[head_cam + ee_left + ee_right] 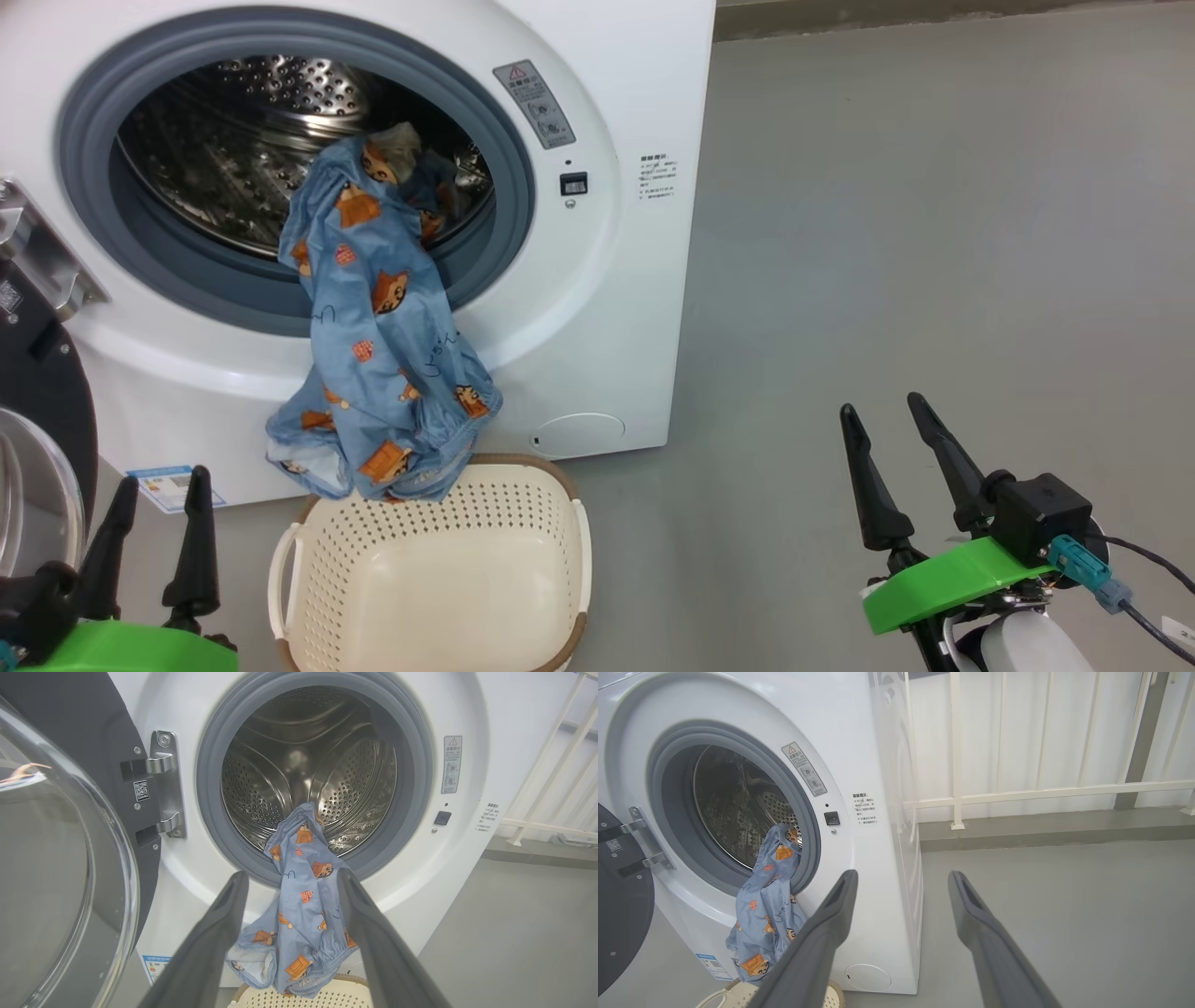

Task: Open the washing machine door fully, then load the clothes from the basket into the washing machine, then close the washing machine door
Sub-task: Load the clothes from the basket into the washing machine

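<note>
door (37,411) open, left edge | clothes (378,308) hang from washing machine (597,280) mouth to basket (429,569) rim | left claw (161,476) wide, empty | right claw (880,402) wide, empty

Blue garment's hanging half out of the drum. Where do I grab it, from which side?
Probably the narrow neck of the clothes draped over the gasket, approached straight from the front: fabric bunches thinnest there, while the hem fans wide.

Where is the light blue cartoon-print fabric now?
In the head view, the light blue cartoon-print fabric hangs left of centre from the steel drum over the grey rubber gasket, down to the rim of the cream plastic basket.
</note>
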`<state>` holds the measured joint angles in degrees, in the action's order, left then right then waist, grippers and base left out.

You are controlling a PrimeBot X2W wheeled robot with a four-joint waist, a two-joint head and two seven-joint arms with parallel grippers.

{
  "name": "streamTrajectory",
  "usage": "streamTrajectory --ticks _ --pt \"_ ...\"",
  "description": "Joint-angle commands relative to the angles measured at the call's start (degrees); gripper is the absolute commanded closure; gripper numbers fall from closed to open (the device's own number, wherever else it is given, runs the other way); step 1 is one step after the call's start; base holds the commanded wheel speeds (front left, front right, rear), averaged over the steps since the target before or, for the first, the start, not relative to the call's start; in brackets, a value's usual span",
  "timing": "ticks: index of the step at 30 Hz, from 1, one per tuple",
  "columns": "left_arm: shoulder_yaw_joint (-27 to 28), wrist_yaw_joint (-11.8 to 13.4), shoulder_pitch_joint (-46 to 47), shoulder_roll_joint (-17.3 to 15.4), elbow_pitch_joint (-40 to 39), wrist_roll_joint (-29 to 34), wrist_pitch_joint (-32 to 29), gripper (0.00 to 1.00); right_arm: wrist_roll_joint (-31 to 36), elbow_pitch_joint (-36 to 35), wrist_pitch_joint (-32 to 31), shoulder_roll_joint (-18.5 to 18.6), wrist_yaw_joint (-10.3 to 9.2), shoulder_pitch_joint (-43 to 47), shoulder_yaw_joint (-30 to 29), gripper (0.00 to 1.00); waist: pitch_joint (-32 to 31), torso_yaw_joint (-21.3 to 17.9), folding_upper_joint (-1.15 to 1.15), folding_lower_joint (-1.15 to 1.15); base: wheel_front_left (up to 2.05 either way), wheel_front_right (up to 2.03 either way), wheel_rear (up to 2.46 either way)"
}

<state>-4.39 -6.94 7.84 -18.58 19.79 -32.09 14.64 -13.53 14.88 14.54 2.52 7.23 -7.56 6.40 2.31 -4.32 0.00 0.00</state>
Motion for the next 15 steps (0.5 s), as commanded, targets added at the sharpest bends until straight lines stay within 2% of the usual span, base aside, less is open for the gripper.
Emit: streamTrajectory --ticks 1,15 --pt "2.84 0.38 0.8 -1.17 -1.93 0.92 0.36 0.0 0.34 -1.19 0.46 0.36 0.25 -0.45 0.91 0.0 -0.01 0.11 0.0 0.0 0.0 0.0 0.0" --pt "4.01 -0.11 0.36 0.27 -1.99 2.0 0.36 0.0 0.26 -0.78 0.46 0.36 0.25 -0.89 1.16 0.0 -0.03 0.25 0.0 0.0 0.0 0.0 0.0"
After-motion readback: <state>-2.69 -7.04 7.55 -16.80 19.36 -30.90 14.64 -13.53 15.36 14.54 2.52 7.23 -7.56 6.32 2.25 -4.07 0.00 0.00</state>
